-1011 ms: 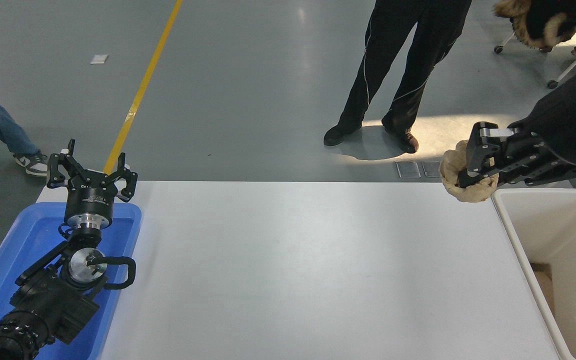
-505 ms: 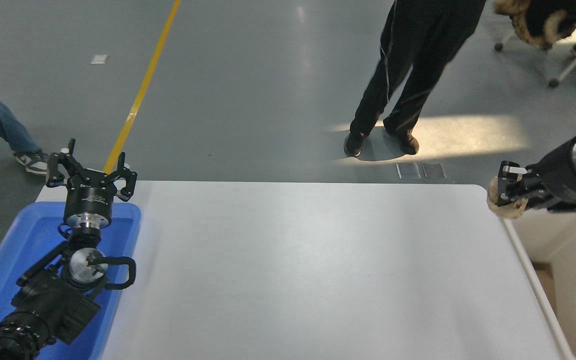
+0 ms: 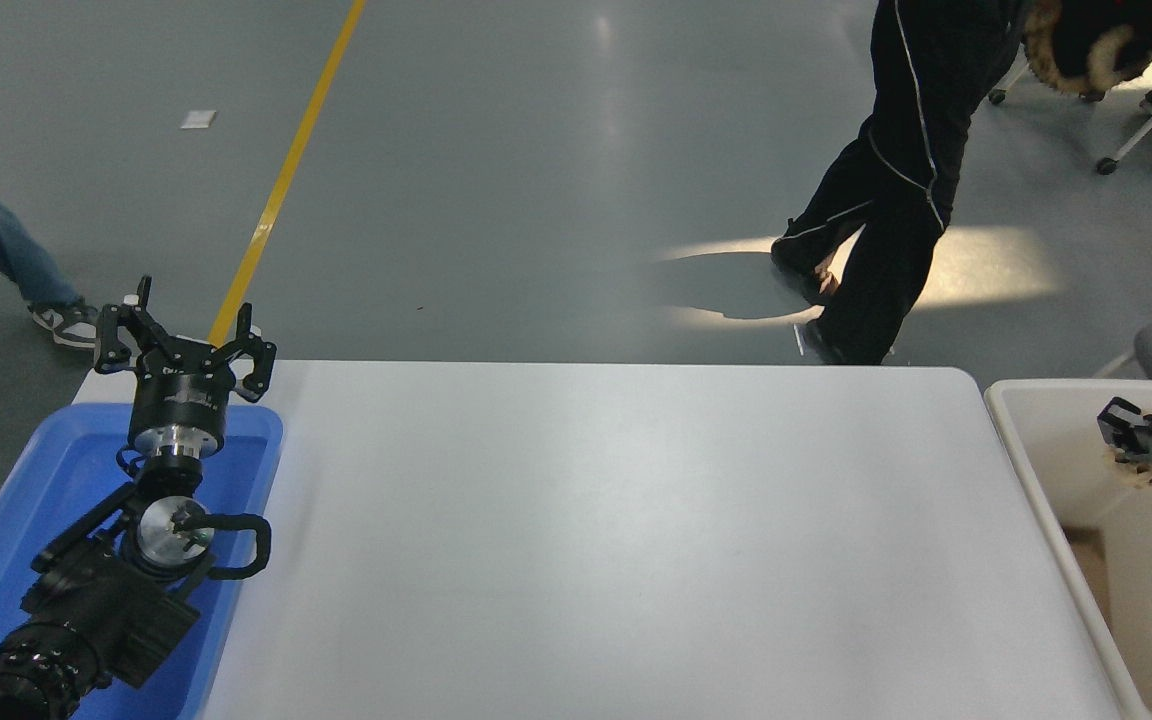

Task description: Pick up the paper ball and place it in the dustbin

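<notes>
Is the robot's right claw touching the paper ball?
Touching. In the head view the right gripper, over the dustbin, has a sliver of tan paper ball pressed against its underside, no gap between them.

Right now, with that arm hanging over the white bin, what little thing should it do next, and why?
Probably open its jaws and let go. The right gripper is already inside the rim of the dustbin, and a tan sliver of the paper ball still shows beneath it, so the ball should drop straight in.
</notes>
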You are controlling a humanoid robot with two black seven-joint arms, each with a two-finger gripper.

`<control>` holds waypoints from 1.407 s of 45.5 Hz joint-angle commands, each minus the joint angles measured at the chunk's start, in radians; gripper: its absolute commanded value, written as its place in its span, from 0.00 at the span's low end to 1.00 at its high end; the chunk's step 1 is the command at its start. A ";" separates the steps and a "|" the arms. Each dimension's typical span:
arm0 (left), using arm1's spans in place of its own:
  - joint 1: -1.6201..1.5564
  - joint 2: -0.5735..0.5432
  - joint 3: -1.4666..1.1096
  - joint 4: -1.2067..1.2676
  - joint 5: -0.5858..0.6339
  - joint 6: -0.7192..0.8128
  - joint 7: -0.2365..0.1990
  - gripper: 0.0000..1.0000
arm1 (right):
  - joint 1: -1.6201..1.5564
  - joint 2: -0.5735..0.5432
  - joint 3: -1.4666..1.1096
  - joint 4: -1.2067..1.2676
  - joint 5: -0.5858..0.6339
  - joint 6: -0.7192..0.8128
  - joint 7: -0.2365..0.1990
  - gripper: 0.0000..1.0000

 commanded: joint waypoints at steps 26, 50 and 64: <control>0.000 0.000 0.000 -0.001 0.000 0.000 0.000 0.99 | -0.600 0.156 0.325 -0.650 0.033 -0.025 -0.066 0.88; 0.000 0.000 0.000 -0.001 0.000 0.000 0.000 0.99 | -0.518 0.091 0.352 -0.534 0.036 -0.033 -0.064 1.00; 0.000 0.000 0.000 -0.001 0.000 0.000 0.000 0.99 | -0.435 0.042 0.377 -0.444 0.034 -0.039 -0.064 1.00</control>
